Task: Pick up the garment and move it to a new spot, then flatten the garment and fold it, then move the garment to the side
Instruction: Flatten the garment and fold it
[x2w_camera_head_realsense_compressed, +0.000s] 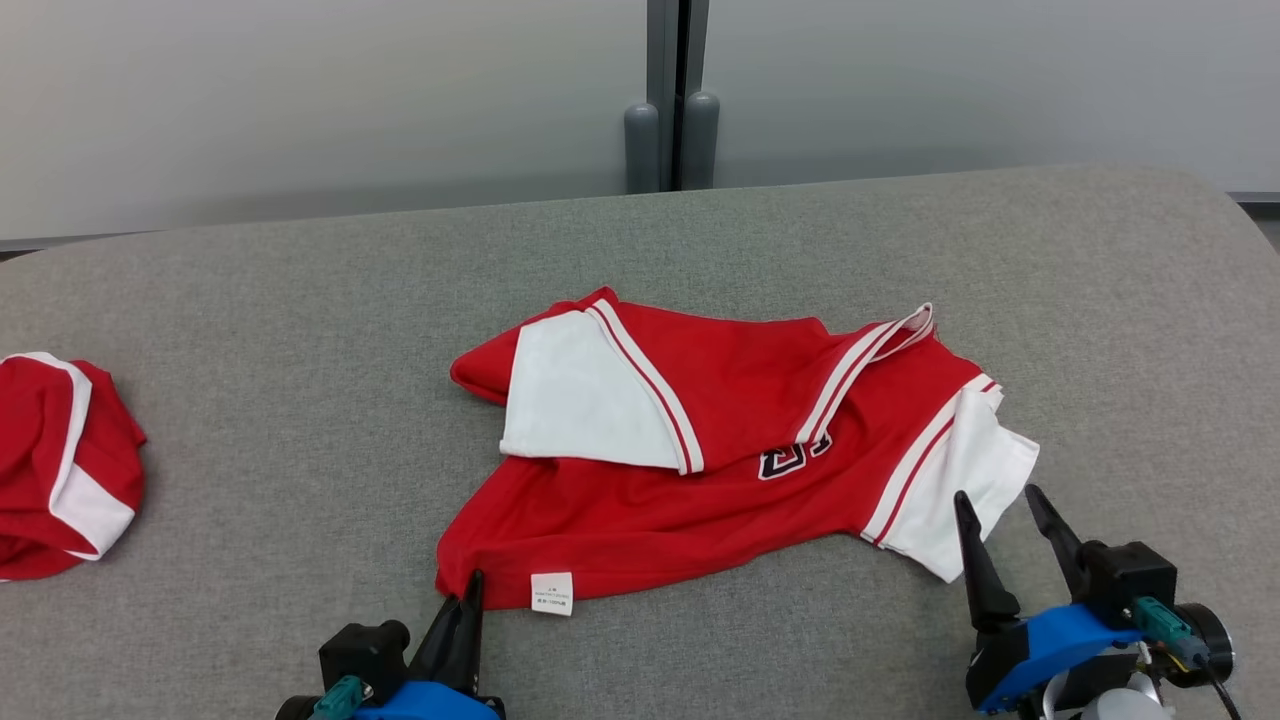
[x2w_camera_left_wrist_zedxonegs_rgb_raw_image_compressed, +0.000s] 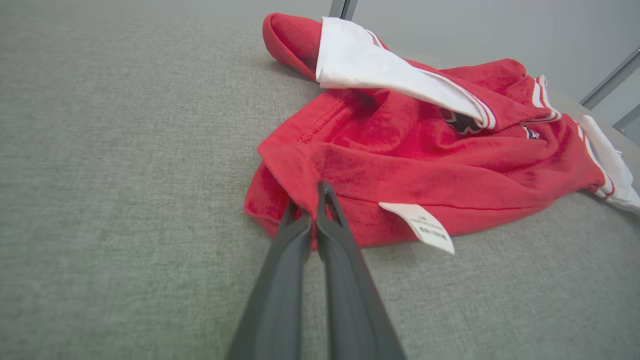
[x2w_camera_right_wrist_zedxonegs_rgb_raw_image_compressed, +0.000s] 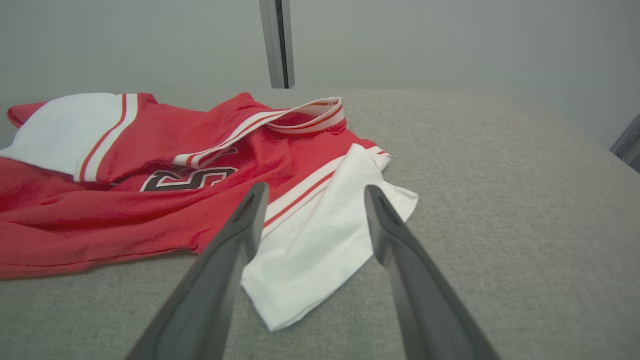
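Red cloth is lying crumpled on the grey tabletop (x2w_camera_head_realsense_compressed: 250, 350): the garment (x2w_camera_head_realsense_compressed: 700, 500) is spreading up and to the right from its label (x2w_camera_head_realsense_compressed: 552, 592), with one white sleeve flipped over the chest. Your left end effector (x2w_camera_head_realsense_compressed: 470, 590) is pinching the hem corner just left of the label, fingers clenched on a thin bite of fabric. Your right end effector (x2w_camera_head_realsense_compressed: 998, 495) is hovering well right of the label, released, its fingers framing the other sleeve (x2w_camera_head_realsense_compressed: 975, 480) without gripping it.

You are running a few risks here. The left pinch is looking shallow, tips only, so a quick lift could be pulling the hem free. Lifting from that one corner alone would be leaving the garment hanging twisted, which makes flattening harder. If you are closing the right fingers too low, they may be scraping the tabletop or catching just one layer of sleeve. A second garment (x2w_camera_head_realsense_compressed: 60, 460) is sitting far left of the label; moving that way could be tangling the two.
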